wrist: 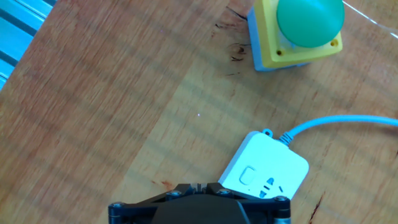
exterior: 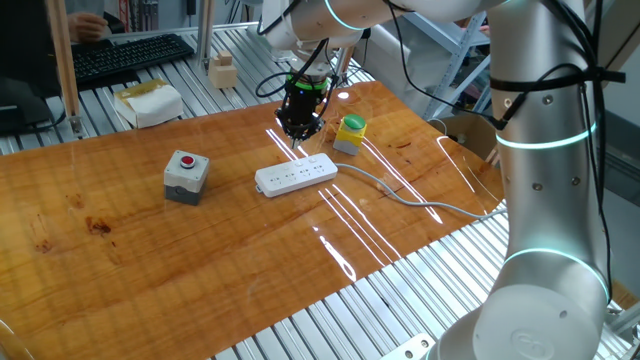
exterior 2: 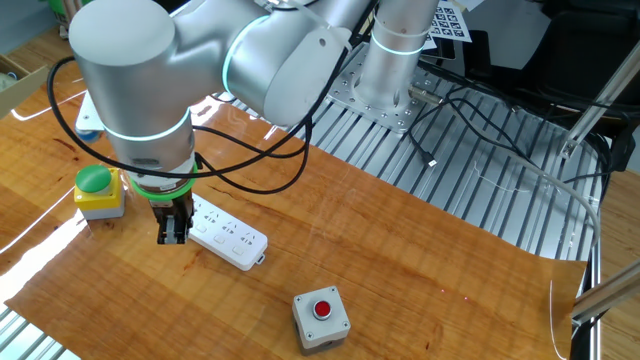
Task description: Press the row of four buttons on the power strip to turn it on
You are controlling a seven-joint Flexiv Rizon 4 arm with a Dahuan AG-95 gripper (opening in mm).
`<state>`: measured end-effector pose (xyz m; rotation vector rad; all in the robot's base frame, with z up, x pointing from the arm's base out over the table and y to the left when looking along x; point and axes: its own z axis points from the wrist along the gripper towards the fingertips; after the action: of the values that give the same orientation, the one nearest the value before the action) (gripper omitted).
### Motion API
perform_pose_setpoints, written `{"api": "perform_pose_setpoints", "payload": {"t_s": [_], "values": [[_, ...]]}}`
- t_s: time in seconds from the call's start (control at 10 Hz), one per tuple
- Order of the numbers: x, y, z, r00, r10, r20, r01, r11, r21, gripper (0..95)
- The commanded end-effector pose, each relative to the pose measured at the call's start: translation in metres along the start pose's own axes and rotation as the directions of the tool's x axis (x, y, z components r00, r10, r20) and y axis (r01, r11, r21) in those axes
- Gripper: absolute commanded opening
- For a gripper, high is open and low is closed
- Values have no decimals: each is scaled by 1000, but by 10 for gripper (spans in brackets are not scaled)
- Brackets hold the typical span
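Nearest the lens in the hand view, the black two-finger gripper (wrist: 200, 198) filled the bottom centre of the frame, its fingers drawn fully together and holding nothing. Just right of it lay the cable end of the long flat white plastic power strip (wrist: 266, 167), one switch visible on its top face; the grey cable (wrist: 339, 123) ran off toward the right edge.

One fixed view: gripper (exterior: 299, 128) pointed down over the middle of the strip's far edge, centre frame, on the wooden table (exterior: 150, 260). Row of four small switches (exterior: 297, 170) ran along the strip's far edge. Contact between fingertips and a switch could not be made out.

Yellow button box with green cap (exterior: 349, 134) stood just right of the gripper. Grey box with red button (exterior: 186, 175) sat well apart, left of the strip.
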<state>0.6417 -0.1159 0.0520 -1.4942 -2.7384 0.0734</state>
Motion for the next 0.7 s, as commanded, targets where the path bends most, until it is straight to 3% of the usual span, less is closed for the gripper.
{"api": "perform_pose_setpoints", "payload": {"t_s": [0.1, 0.4, 0.5, 0.7], "values": [[0, 0, 1, 1000, -6, -7, 6, 1000, -3, 0], [0, 0, 1, 1000, -4, 4, 4, 1000, 12, 0], [-4, -1, 1, 1000, 18, 0, -18, 1000, 12, 380], [-15, -5, 0, 999, 37, 2, -37, 999, 19, 380]]}}
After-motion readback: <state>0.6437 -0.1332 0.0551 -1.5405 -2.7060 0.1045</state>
